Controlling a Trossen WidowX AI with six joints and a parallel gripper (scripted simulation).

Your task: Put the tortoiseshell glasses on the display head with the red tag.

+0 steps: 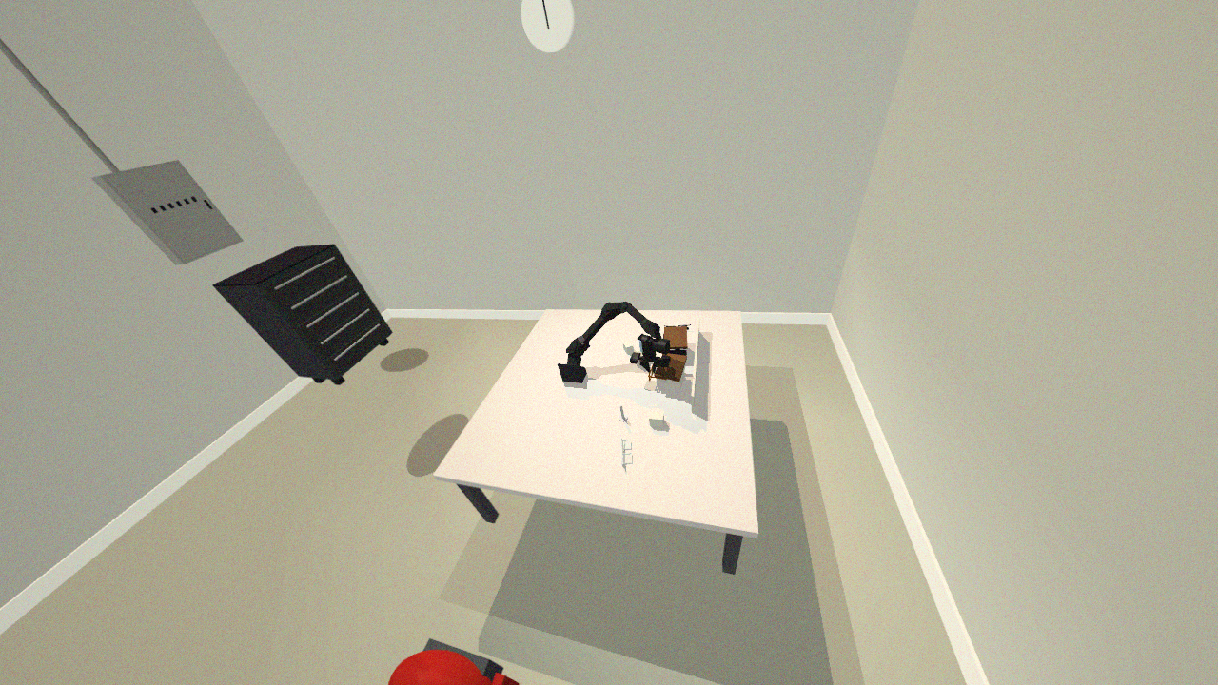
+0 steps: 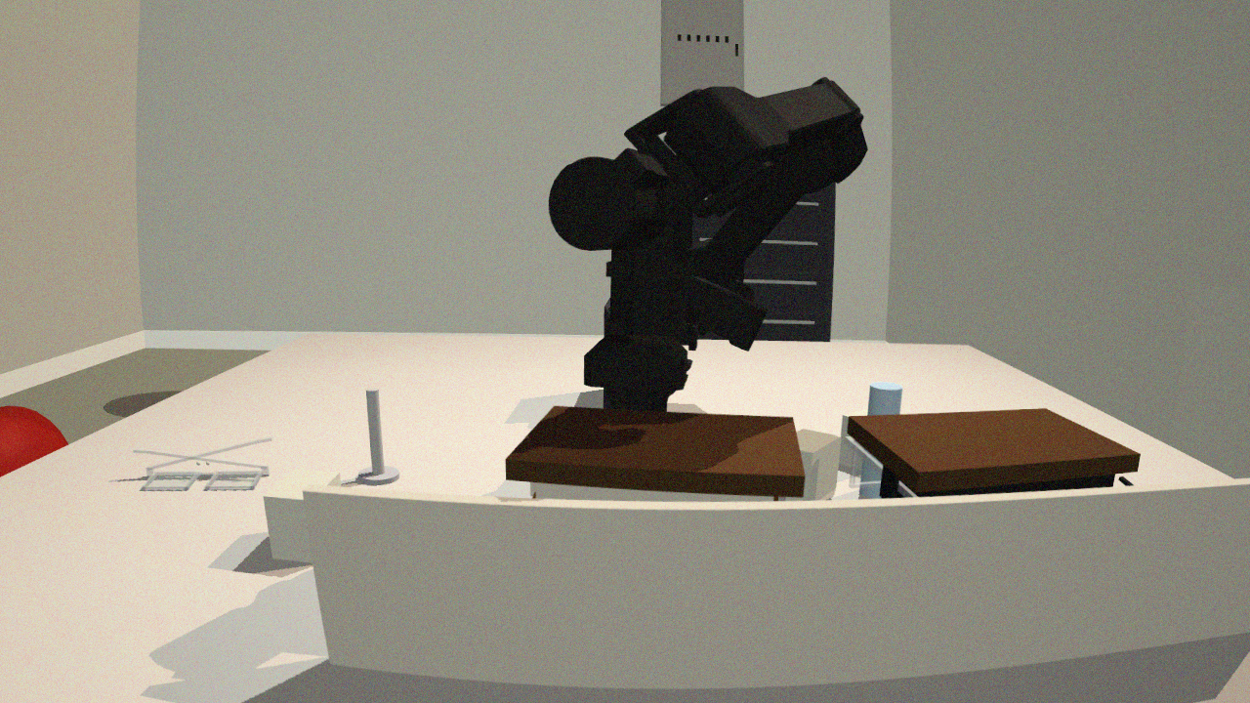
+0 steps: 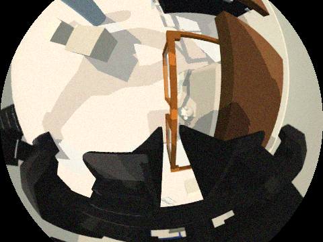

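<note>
The tortoiseshell glasses (image 3: 172,84) show orange-brown in the wrist view. Their front stands before the pale face of the nearer display head, and their temples run back under its brown top (image 3: 256,67) (image 2: 664,445) (image 1: 671,368). My gripper (image 3: 171,129) is slightly open; the front frame passes between its fingertips with a thin gap on each side. I cannot tell whether the bridge rests on the nose or the temples sit behind the ears. The other head, dark with a brown top (image 2: 996,445) (image 1: 675,335), stands beside it. No red tag shows.
A long pale panel (image 2: 742,586) stands behind the heads. A blue cylinder (image 2: 884,403) (image 3: 88,11) and a pale block (image 3: 84,39) are near them. Clear glasses (image 2: 205,474), a grey post (image 2: 375,433) and another pale block (image 1: 658,419) are farther along the table.
</note>
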